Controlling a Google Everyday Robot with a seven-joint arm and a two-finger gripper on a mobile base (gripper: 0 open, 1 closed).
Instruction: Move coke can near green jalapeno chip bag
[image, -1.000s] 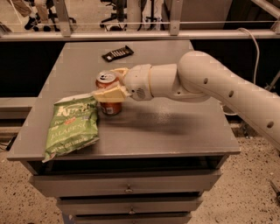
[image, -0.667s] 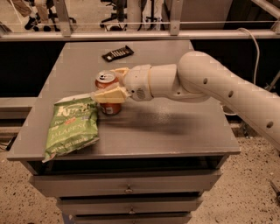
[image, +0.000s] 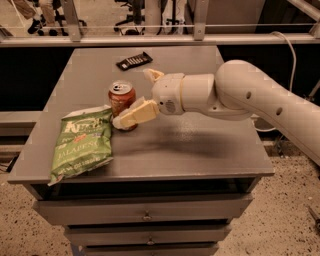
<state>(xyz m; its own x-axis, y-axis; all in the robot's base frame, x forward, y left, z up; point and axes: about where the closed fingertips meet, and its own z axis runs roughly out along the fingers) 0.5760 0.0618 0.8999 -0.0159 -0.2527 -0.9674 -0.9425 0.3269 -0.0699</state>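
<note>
**Jaws now open, placement looks done**

The jaws have spread wide off the coke can (image: 122, 100), which stands upright a little left of the middle of the bench (image: 200, 150), just beside the green jalapeno chip bag (image: 80, 145). The gripper (image: 135, 98) flanks it from the right; only withdrawal seems left.

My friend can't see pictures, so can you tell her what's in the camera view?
A robot's white gripper is open, with one finger behind and one in front of a red coke can standing upright on a gray table, right beside a green chip bag lying flat. A black packet lies near the table's far edge.
</note>
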